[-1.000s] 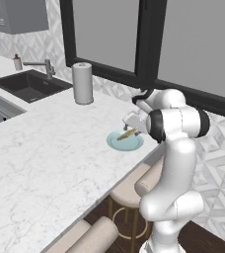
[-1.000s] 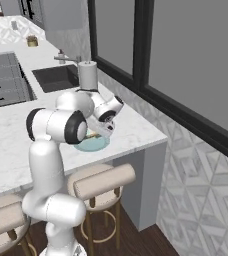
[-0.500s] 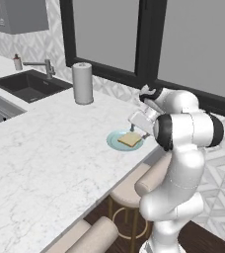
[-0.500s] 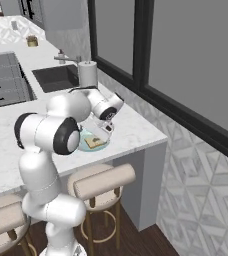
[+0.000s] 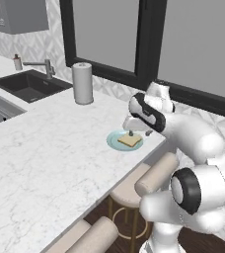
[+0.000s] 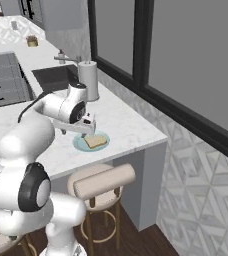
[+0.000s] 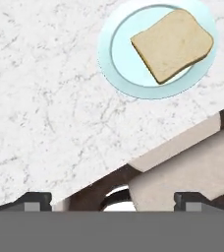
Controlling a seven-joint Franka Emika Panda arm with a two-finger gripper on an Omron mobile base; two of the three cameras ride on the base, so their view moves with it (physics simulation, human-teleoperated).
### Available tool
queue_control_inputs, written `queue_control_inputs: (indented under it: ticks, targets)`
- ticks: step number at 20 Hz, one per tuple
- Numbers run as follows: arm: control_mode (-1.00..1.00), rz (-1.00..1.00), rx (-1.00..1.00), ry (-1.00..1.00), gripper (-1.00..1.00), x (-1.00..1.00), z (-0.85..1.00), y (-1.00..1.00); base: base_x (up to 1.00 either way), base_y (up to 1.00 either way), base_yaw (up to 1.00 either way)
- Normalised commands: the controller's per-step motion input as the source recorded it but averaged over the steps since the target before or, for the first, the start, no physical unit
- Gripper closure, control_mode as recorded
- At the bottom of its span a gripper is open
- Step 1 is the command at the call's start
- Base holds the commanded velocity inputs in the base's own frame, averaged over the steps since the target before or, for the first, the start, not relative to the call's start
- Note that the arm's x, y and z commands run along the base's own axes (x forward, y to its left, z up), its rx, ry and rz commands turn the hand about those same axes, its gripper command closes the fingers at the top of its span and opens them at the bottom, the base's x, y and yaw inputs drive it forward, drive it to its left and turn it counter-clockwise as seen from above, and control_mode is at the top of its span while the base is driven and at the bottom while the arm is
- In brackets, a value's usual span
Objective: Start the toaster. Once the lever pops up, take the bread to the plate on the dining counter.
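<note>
Tan square bread (image 7: 173,45) flat on round blue-green plate (image 7: 115,62) — veined marble table (image 5: 50,163); tool (image 7: 113,201) spread, empty; paper-towel roll (image 5: 83,83) well apart.

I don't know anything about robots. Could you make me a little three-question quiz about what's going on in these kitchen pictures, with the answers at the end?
1. True or false: the bread lies on the plate.
2. The end effector is: A) clamped on the bread, B) open and holding nothing, C) gripping the paper towel roll.
3. Fill in: the plate sits near the edge of the dining counter, above the round tan ____.

Key: 1 true. 2 B. 3 stools.
</note>
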Motion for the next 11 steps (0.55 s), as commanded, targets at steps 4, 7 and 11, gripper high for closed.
queue_control_inputs:
  ticks: [4, 7, 11]
  targets:
    - [-1.00, 0.00, -0.34, -0.48, -1.00, -1.00, -0.02, 0.03, 0.00, 0.00, 0.00]
    - [-1.00, 0.00, -0.13, -0.39, -1.00, -1.00, -0.16, -0.02, 0.00, 0.00, 0.00]
    - [-1.00, 0.00, -0.02, -0.37, -1.00, -1.00, -0.19, -0.11, 0.00, 0.00, 0.00]
